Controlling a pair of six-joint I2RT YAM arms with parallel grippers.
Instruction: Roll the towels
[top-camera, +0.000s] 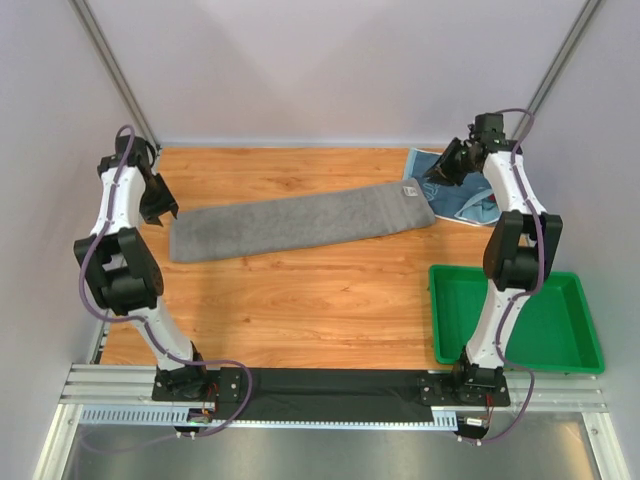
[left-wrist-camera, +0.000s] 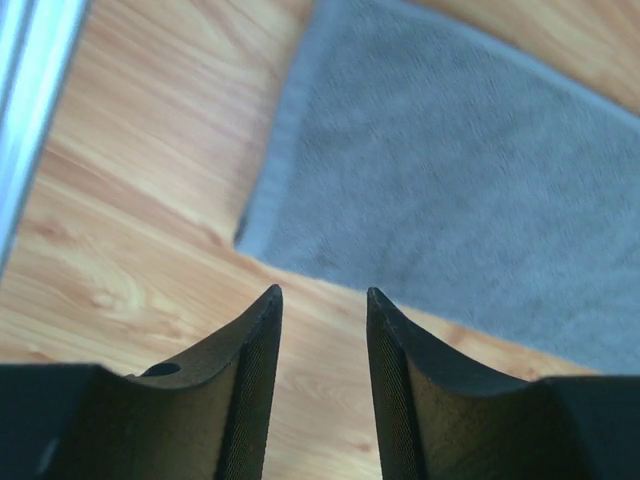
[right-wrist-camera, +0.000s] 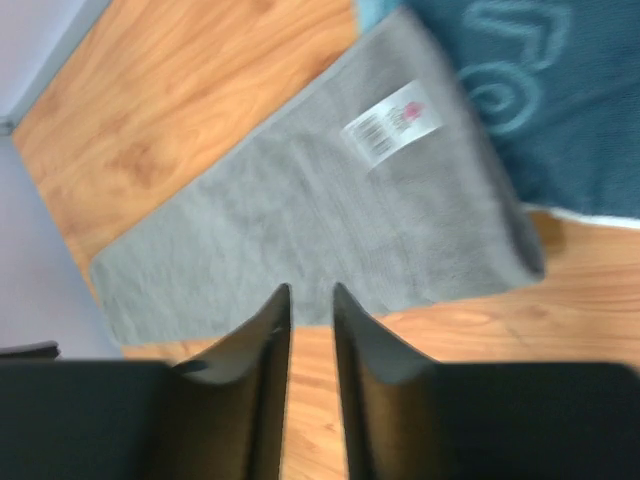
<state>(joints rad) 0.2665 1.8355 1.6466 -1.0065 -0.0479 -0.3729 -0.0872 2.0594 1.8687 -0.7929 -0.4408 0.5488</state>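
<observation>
Worktop (top-camera: 300, 310) of orange-brown wood, seen from above, with two robot arms bolted at its near edge. Grey towel (top-camera: 300, 222) lies flat and unrolled as one long strip across the far half, slanting from near the left edge toward the far right corner. A small white label (top-camera: 410, 189) sits on its right end. That end overlaps a blue towel (top-camera: 468, 205) with pale lettering, which lies spread out in the far right corner. Green tray (top-camera: 545, 335) sits at the near right corner, well apart from both towels.

Left arm (top-camera: 125, 250) reaches along the left edge. The left jaws hang just beside the grey towel's left end, above bare wood near the towel's corner. They stand moderately apart with nothing between them.

Right arm (top-camera: 515, 235) reaches toward the far right corner. The right jaws hover by the far edge of the grey towel's right end, close to the label. Only a narrow gap shows between them and nothing is gripped. The right wrist view is somewhat blurred.
</observation>
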